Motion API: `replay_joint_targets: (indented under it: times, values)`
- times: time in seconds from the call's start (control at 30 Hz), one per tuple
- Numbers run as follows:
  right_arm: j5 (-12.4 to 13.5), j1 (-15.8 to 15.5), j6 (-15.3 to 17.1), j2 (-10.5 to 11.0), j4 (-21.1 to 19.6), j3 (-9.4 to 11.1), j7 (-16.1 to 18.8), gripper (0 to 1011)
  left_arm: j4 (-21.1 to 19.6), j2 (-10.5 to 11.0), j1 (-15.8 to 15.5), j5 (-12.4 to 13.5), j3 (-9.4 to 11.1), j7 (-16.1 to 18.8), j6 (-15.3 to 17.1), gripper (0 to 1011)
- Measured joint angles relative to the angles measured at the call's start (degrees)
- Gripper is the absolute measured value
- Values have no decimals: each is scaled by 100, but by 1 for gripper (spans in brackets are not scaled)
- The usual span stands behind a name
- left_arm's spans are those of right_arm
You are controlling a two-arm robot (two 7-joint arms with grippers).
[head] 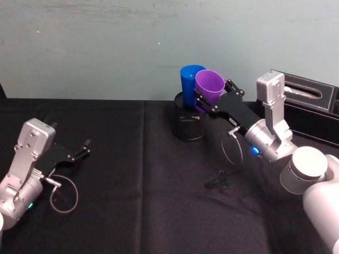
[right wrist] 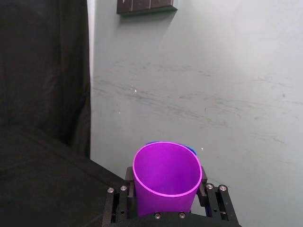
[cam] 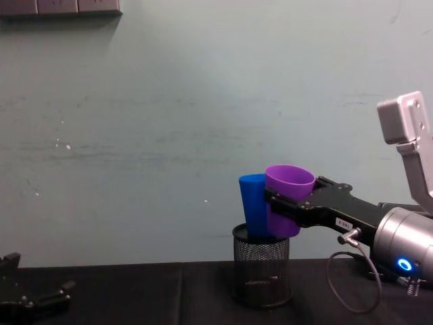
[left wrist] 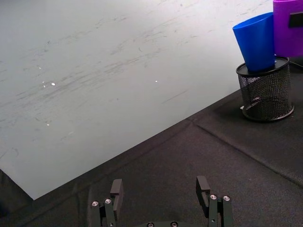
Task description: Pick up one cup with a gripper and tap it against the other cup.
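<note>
Right gripper [head: 213,97], jaws clamped on the purple cup [head: 209,83], holds it seemingly touching the tilted blue cup [head: 188,79] atop the mesh holder [head: 189,124] on the counter [head: 132,174]; over-pushing risks toppling both; left gripper [left wrist: 161,187] idles open.

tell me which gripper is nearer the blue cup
Right. The right gripper holds the purple cup right beside the blue cup; the left gripper sits open, far off on the robot's left.

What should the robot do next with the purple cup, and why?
Probably ease the right gripper back a little. It is shut on the purple cup, whose side looks pressed against the blue cup atop the mesh holder, so the tap seems made. The left gripper rests open.
</note>
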Motion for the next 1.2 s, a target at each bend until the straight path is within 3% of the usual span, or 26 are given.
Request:
replay_joint_targets:
  times: [0.23, 1.2]
  values:
    - [-5, 140, -107, -60, 266, 26, 53, 739, 0, 0, 0, 0, 0, 0, 0, 1011]
    - [1, 119, -91, -50, 227, 17, 39, 739, 0, 0, 0, 0, 0, 0, 0, 1011]
